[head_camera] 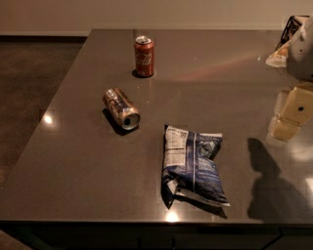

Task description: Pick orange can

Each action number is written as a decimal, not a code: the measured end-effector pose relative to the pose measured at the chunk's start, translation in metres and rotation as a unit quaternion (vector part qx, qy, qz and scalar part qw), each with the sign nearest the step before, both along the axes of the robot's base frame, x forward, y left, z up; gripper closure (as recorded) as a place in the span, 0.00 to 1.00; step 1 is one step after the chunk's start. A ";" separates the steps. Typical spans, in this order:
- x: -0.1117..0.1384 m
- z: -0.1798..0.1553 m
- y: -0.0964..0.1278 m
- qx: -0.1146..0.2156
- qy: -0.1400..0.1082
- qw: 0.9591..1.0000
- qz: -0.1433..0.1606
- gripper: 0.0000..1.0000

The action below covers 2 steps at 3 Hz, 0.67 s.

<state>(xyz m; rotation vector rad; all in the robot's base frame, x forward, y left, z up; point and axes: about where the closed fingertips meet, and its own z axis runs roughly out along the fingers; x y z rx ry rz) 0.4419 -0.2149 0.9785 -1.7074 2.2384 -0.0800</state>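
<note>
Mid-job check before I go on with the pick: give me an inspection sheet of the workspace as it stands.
Surface: dark glossy table, with light glints on it.
Job's things: orange can lying on its side, left of centre, nothing touching it.
Clutter: red can upright behind it; blue chip bag lying flat to its right, apart from it.
Grippers: pincer over the table's right side, well apart from the orange can.
Cables: nothing seen.
Surroundings: wall behind, floor at left, dark wire object at the far right corner.
</note>
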 end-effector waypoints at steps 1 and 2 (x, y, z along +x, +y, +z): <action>0.015 -0.003 0.027 0.005 0.012 1.000 0.000 0.00; 0.041 -0.017 0.081 0.000 0.025 1.000 -0.005 0.00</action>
